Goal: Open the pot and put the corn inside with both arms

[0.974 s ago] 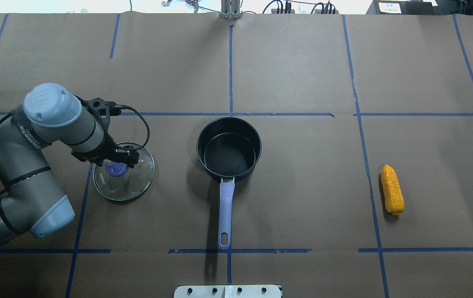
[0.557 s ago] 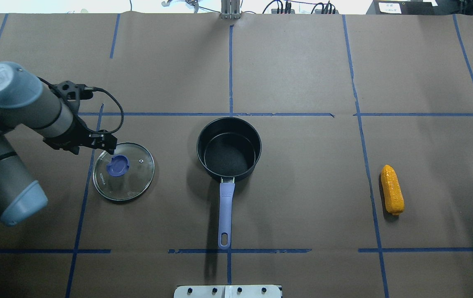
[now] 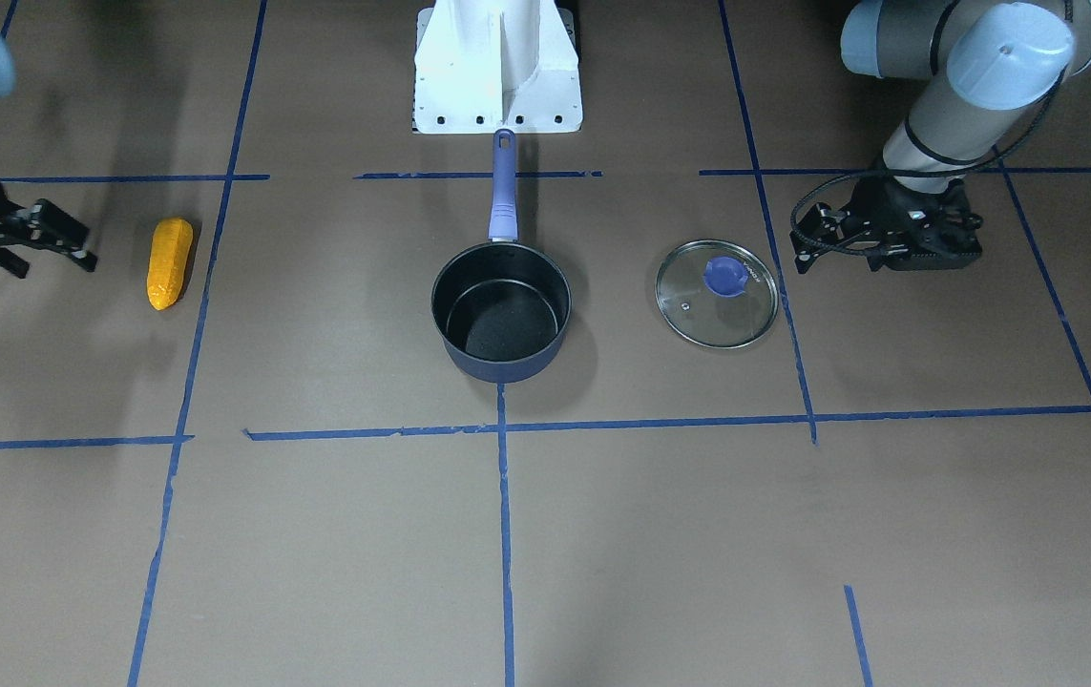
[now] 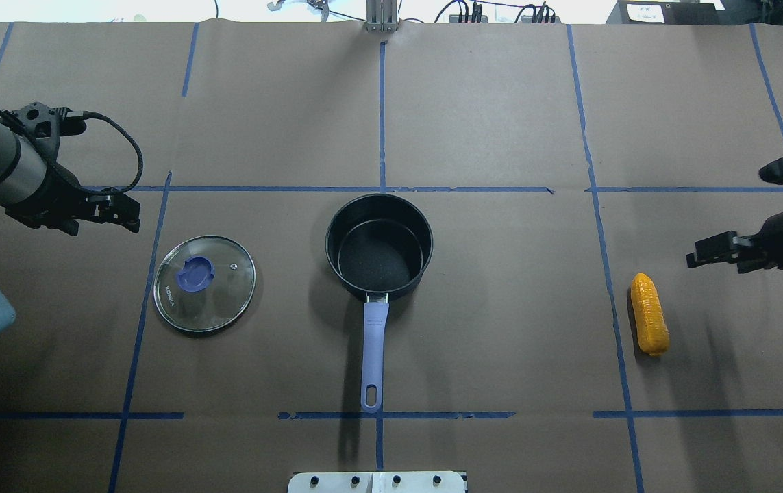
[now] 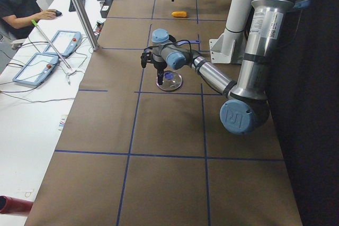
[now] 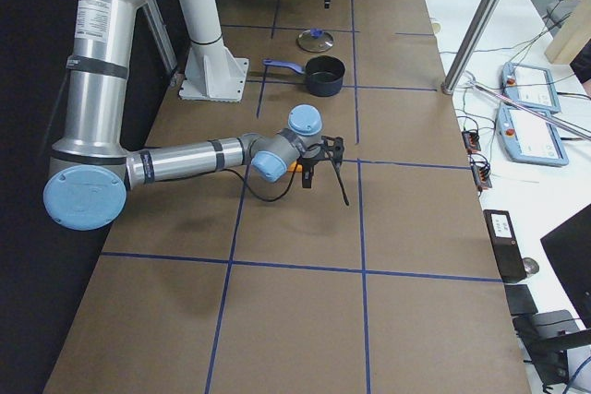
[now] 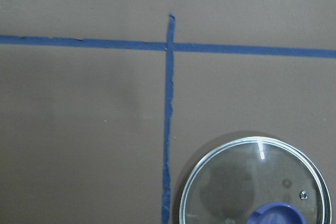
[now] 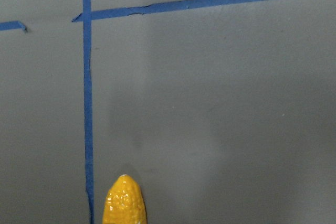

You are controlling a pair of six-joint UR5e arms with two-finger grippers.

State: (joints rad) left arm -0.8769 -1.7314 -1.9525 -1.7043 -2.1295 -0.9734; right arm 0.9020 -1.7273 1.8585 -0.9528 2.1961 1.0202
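The dark navy pot (image 4: 379,246) stands open at the table's middle, its lavender handle (image 4: 373,349) pointing toward the robot. Its glass lid (image 4: 204,283) with the blue knob lies flat on the table left of it. The lid also shows in the left wrist view (image 7: 257,182). The orange-yellow corn (image 4: 649,313) lies on the right. My left gripper (image 4: 124,213) hangs open and empty, up and left of the lid. My right gripper (image 4: 699,257) is open and empty, just beyond and right of the corn. The corn's tip shows in the right wrist view (image 8: 124,203).
Brown paper with blue tape lines (image 4: 381,189) covers the table. The white robot base (image 3: 497,67) stands just behind the pot handle's end. An operator (image 5: 18,3) sits at a side desk beyond the table's far edge.
My left gripper has let go of the lid's knob and drawn away to the left and back. The lid stays on the table. My right gripper has come in from the right edge toward the corn.
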